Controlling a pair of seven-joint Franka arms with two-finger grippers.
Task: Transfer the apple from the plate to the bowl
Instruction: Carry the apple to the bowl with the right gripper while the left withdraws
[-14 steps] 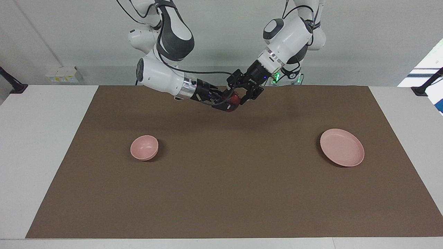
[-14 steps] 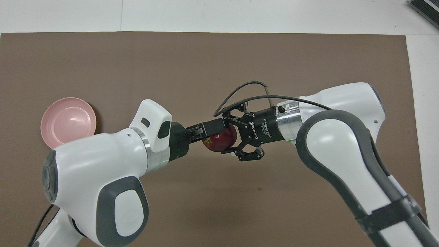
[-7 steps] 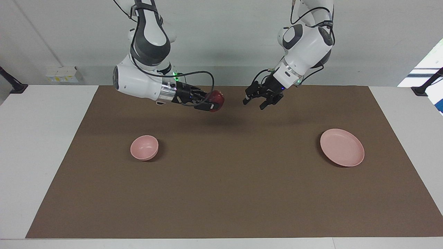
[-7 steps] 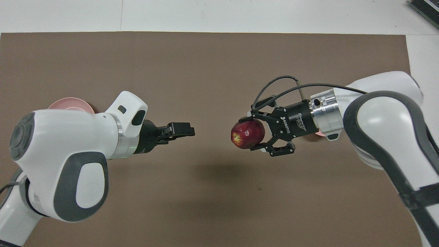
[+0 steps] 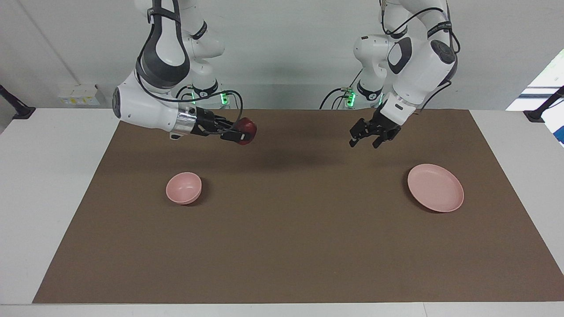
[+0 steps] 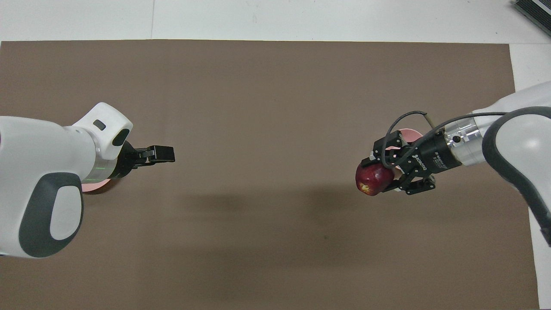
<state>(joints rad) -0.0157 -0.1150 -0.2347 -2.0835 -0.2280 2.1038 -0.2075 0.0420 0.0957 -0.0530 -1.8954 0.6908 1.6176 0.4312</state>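
Two pincers hang over the brown mat [image 5: 282,246] on the table. Right pincer [image 5: 241,133] grips the apple [image 5: 246,127] in the air, above mat nearer the robots than the bowl [image 5: 183,188]. Left pincer [image 5: 364,138] is spread wide, holding nothing, over mat near the plate [image 5: 435,187].

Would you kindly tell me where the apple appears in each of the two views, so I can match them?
Facing view: the apple hangs in the right claw, up in the air, toward the right arm's end of the table.
Overhead view: the apple sits at the tip of the right claw.
Shared landmark: the bowl, whose rim peeks out past the claw overhead.
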